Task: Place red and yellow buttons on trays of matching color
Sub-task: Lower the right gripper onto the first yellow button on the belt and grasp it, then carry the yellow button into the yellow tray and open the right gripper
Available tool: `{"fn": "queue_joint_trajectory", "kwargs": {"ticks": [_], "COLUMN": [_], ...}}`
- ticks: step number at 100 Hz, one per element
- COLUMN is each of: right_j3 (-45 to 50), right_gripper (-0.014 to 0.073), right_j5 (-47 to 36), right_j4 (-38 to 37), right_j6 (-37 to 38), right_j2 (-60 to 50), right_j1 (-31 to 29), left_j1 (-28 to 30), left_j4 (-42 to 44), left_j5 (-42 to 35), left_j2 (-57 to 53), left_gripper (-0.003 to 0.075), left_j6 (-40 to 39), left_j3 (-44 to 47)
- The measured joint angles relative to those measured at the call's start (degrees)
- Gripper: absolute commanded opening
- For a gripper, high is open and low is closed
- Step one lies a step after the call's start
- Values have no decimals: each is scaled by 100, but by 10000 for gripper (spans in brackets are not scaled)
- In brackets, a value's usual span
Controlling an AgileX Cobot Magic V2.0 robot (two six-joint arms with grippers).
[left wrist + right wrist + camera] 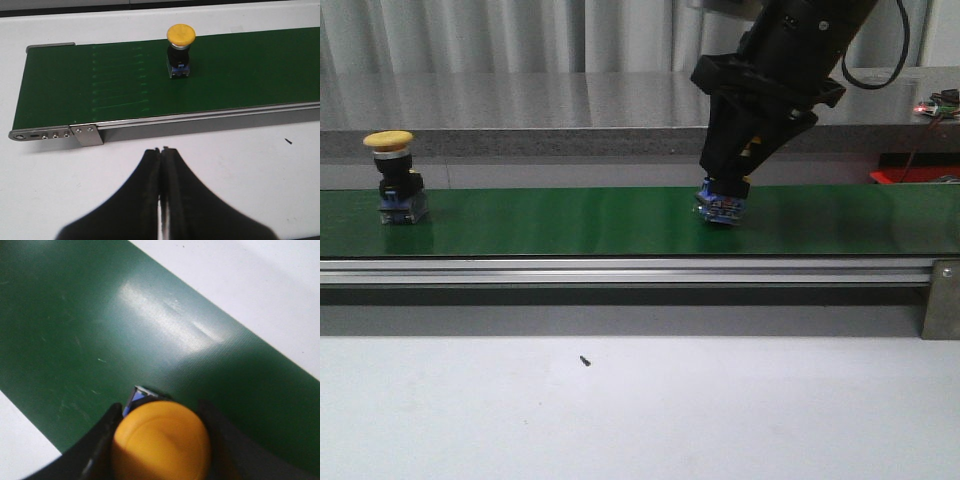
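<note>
Two yellow buttons show in the front view, both standing on a green conveyor belt (570, 222) that runs across a pale counter (640, 410). One yellow button (396, 178) stands upright near the belt's left end, its mushroom cap on a black neck and blue base. The second yellow button (722, 203) sits right of the belt's middle, with only its blue base visible beneath the right claw (728, 185), which reaches down over it from the dark arm above. An aluminium rail (620, 271) edges the belt's near side, and a small dark speck (584, 360) lies on the counter in front of it. Behind the belt a grey ledge (520, 110) runs below pale curtains (500, 35). No red button and no tray appear.

One button, the free-standing yellow one (180, 51), appears in the left wrist view, upright on the belt (100, 85) and well apart from the left claw (162, 155). That claw hangs over the bare counter (60, 175) near the belt's rail, its black fingers (142, 190) pressed together with nothing between them.

One orange-yellow cap fills the lower part of the right wrist view: the second button (161, 442), with a corner of its blue base showing. The right claw's fingers (102, 430) sit tight against either side of the cap, gripping it, over the green belt (100, 330) with white counter (260, 290) beyond its edge.
</note>
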Motion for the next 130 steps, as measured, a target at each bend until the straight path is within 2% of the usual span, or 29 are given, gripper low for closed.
{"fn": "queue_joint_trajectory", "kwargs": {"ticks": [29,45,78,111,130], "right_j3": [0,0,48,56,69], "right_gripper": [114,114,114,110,110], "right_j5": [15,216,685,1141,1124], "right_j4": [-139,-166,-228,-513,-820], "right_j6": [11,25,237,436,609], "right_j2": [-239,-779,-1550,-1573,-1573], "right_j1": [-11,-286,-1759,-3138,-3787], "left_j1": [0,0,0,0,0], "left_j4": [0,8,8,8,13], "left_j5": [0,0,0,0,0], "left_j2": [0,0,0,0,0], "left_gripper": [-20,-20,-20,-20,-20], "left_j6": [0,0,0,0,0], "left_j3": [0,0,0,0,0]}}
